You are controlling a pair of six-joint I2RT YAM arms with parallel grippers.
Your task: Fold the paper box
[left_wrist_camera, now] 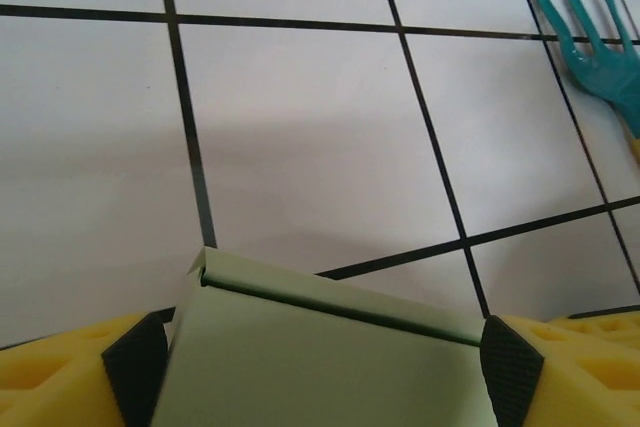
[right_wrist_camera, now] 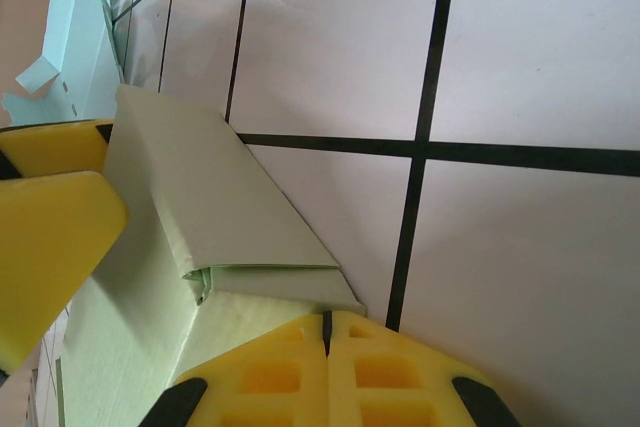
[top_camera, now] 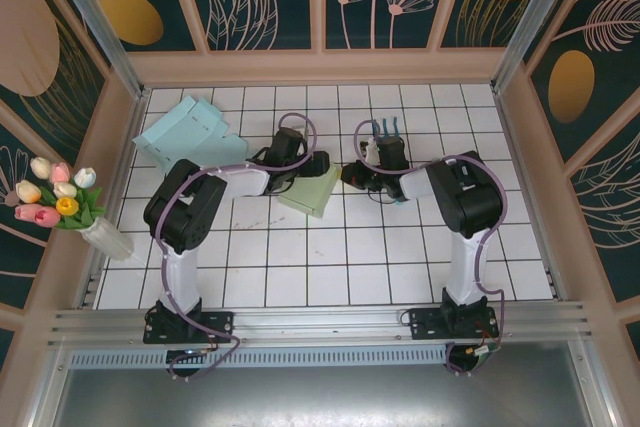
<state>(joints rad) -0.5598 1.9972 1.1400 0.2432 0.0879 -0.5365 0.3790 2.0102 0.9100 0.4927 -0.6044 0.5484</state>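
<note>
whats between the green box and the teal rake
Bare tabletop. In the left wrist view, white tiles with dark grid lines run from the green box up to the teal rake, with nothing lying on them.

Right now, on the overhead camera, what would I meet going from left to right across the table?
Vase of tulips → light blue paper box → green paper box → teal rake.

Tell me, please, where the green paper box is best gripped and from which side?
Grip the green paper box across its straight side edges, coming from the left arm's side: that width fits between the pads of the left gripper.
</note>
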